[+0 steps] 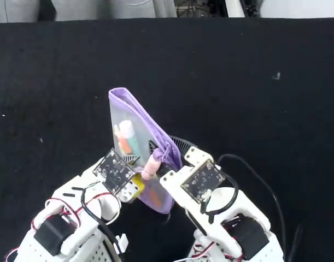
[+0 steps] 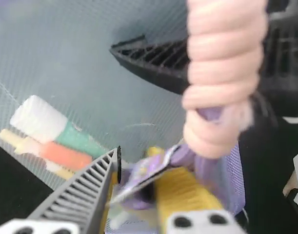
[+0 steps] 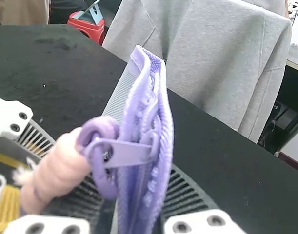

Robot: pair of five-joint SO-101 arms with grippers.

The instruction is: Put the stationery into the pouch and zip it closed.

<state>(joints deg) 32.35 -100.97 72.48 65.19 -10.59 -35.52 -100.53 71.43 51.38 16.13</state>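
Observation:
A purple mesh pouch (image 1: 131, 117) stands on edge on the black table, held up between both arms. Through its mesh I see several pens (image 1: 126, 136), white, green and orange, also lying inside in the left wrist view (image 2: 51, 136). A pink coiled zip pull (image 1: 151, 165) hangs from the purple slider (image 3: 124, 151) on the zip edge (image 3: 149, 97). My left gripper (image 2: 139, 190) is closing on the pouch's purple edge, just below the pull (image 2: 222, 73). My right gripper (image 3: 134, 214) is shut on the pouch from the other side (image 1: 175, 158).
The black table (image 1: 254, 82) stretches wide beyond and beside the pouch. A black cable (image 1: 259, 180) loops by the right arm. Past the table's far edge hang a grey garment (image 3: 222, 58) and a red box (image 3: 85, 22).

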